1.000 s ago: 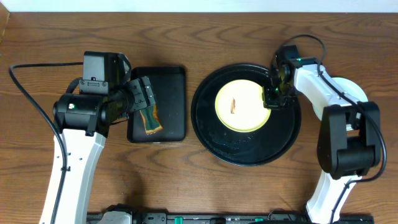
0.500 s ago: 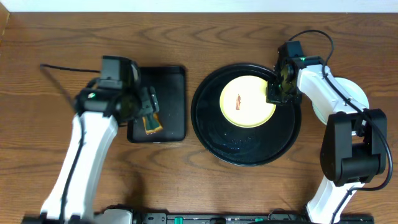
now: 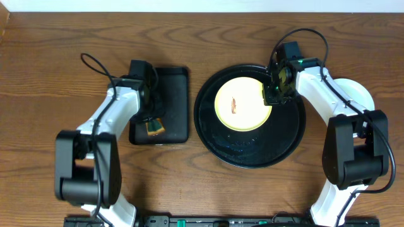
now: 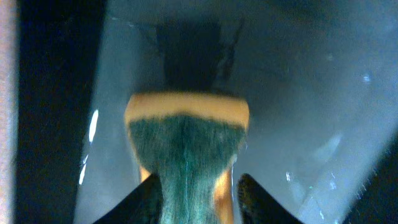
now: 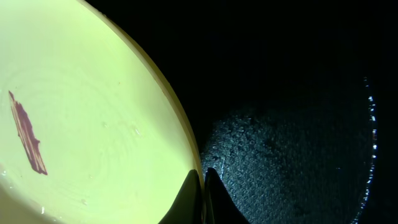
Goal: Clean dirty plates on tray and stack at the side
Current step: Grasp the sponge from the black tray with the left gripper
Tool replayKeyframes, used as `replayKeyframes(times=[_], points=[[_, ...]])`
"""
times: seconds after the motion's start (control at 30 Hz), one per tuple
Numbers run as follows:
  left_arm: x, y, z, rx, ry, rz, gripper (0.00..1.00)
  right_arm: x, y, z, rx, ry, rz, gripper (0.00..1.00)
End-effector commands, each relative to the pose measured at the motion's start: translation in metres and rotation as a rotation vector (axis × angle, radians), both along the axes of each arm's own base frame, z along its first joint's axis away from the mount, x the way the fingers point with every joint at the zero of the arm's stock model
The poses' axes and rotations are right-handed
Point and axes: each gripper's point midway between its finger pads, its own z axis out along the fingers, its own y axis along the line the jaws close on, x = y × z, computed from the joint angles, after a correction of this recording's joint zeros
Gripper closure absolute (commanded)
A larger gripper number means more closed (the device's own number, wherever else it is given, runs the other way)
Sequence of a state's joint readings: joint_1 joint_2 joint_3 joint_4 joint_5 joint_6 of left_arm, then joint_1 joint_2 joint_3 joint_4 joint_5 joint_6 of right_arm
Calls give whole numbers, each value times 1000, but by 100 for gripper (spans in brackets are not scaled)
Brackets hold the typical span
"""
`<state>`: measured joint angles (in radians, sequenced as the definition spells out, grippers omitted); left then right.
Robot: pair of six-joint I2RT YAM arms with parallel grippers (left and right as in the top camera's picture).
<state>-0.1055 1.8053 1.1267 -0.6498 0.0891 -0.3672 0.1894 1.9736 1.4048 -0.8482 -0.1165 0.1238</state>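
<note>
My right gripper (image 5: 203, 186) has its fingertips pressed together on the very edge of the yellow plate (image 3: 246, 113). The plate sits in the upper middle of the round black tray (image 3: 252, 157), right of centre in the overhead view, with a reddish smear (image 5: 26, 134) on its face. That is a thin bite on a glossy rim. My main worry is that once I scrub, the plate will swivel or slip out of the pinch and skate across the tray. At left of centre, my left gripper (image 3: 150, 118) hangs over the rectangular tray (image 3: 173, 94) with its jaws on either side of the sponge (image 4: 186, 137). I cannot tell from the wrist view whether they are actually bearing on it. If I lift on a half-made grip, the sponge could drop or twist so that the green face turns away from the smear. A hard press could also tip the plate.
</note>
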Motion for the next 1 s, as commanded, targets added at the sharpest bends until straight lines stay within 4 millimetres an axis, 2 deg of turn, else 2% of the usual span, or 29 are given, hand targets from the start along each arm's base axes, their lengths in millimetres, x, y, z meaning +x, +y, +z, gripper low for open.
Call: replayKeyframes(times=[0.0,0.13,0.23,0.3,0.37,0.4,0.47,0.57,0.67,0.97], points=[[4,3,-18,44,11,-2,68,-3,5,1,9,1,26,99],[8,7,-39,77,27,0,92,-5,5,1,8,9,26,99],[1,-1,-45,45,63,-39,93,-7,4,0,6,16,26,99],[-3,-9,-33,5,75,-66,93,-8,4,0,6,19,26,99],[-4,-9,-19,5,70,-66,83,-8,4,0,6,19,26,99],[-5,-9,-12,5,66,-66,69,-8,4,0,6,19,26,99],[-11,-8,5,4,56,-66,55,-8,4,0,6,20,26,99],[-21,-7,14,6,77,-61,52,-8,4,0,6,20,26,99],[-33,-6,10,9,127,-38,52,-8,4,0,6,20,26,99],[-61,-10,-39,-35,166,24,81,-8,4,0,6,20,26,99]])
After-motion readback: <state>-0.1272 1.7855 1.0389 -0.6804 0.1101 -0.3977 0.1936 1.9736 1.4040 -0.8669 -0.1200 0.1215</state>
